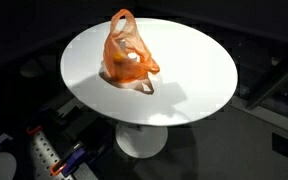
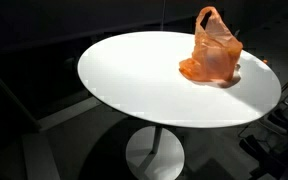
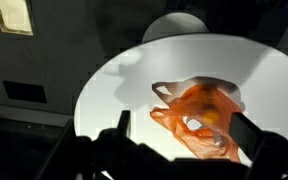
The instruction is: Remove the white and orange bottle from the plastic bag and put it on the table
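Note:
An orange plastic bag [image 1: 127, 52] stands on the round white table [image 1: 194, 70], handles up; it also shows in the other exterior view [image 2: 216, 50]. In the wrist view the bag [image 3: 199, 118] lies below me with its mouth open. A white and orange shape, the bottle [image 3: 206, 120], shows inside it. My gripper [image 3: 182, 130] is open, its two dark fingers on either side of the bag and well above it. The gripper is not seen in the exterior views.
The table stands on a white pedestal [image 1: 142, 140] over a dark floor. Robot base parts [image 1: 44, 155] sit at the lower left of an exterior view. A lit window [image 3: 14, 15] shows in the wrist view's top left.

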Action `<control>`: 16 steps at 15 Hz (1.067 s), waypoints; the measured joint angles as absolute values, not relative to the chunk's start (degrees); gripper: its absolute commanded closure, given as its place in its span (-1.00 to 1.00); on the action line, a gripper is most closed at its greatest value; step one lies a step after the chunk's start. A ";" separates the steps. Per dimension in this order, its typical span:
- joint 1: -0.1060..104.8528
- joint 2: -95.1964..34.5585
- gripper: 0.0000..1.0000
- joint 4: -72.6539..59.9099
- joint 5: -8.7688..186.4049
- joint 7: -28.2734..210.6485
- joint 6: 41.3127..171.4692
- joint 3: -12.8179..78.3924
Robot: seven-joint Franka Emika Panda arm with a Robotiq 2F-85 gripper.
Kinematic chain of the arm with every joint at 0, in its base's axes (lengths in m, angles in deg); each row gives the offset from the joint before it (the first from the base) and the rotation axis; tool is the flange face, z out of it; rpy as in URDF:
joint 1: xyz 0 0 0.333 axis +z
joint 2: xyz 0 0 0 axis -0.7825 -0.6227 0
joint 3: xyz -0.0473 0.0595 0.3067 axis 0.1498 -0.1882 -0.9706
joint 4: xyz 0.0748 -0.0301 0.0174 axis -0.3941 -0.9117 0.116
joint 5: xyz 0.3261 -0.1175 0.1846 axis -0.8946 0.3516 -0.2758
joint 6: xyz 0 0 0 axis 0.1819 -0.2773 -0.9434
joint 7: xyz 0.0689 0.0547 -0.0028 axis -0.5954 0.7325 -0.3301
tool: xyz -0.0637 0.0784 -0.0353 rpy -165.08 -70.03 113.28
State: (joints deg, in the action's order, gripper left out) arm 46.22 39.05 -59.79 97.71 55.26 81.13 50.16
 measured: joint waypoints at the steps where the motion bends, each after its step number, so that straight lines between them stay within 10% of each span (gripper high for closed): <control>1: 46.22 39.05 -1.00 -59.79 97.71 55.26 81.13 50.16; 16: 50.00 30.91 -1.00 -56.16 95.93 59.04 86.99 47.57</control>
State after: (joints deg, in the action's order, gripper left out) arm 50.00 30.91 -56.16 95.93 59.04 86.99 47.57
